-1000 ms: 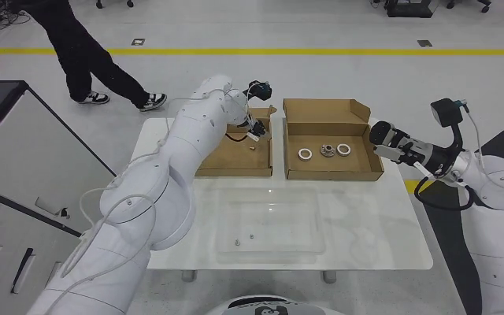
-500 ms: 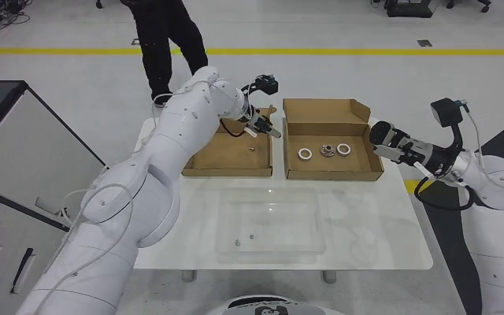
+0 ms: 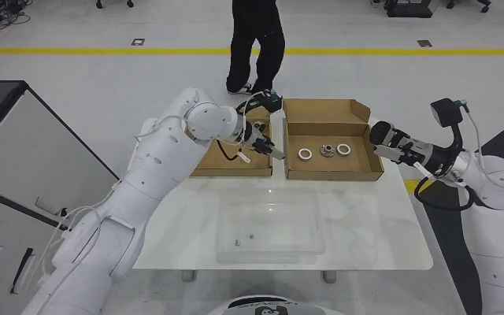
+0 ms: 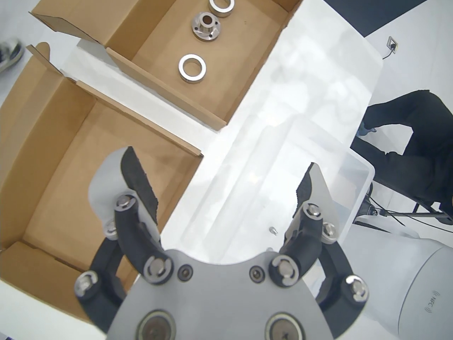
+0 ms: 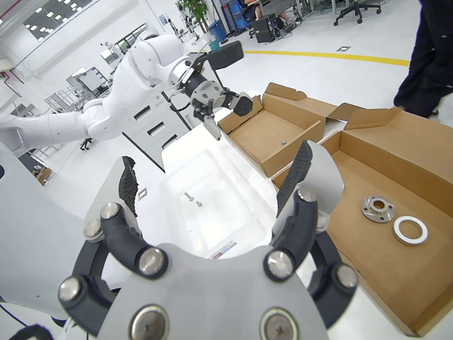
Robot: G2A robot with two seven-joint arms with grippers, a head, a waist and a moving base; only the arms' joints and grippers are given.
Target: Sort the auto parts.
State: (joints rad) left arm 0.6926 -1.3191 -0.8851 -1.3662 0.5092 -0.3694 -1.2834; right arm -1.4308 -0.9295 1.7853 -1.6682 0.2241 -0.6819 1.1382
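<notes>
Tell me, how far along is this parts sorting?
Done: two silver metal rings and a flanged silver metal hub lie in the right brown cardboard box; one small metal screw lies in the left brown cardboard box. In hand: nothing; the left gripper and right gripper have open, empty fingers. Still to do: two small metal bolts in the clear plastic tray.

white table (image 3: 378,224) down below left gripper (image 4: 219,161) and right gripper (image 5: 216,154) | grey cabinet (image 3: 55,165) well off left gripper's outer side | yellow floor line (image 3: 118,51) far beyond both | potted plant (image 5: 193,1) way out ahead of right gripper
</notes>
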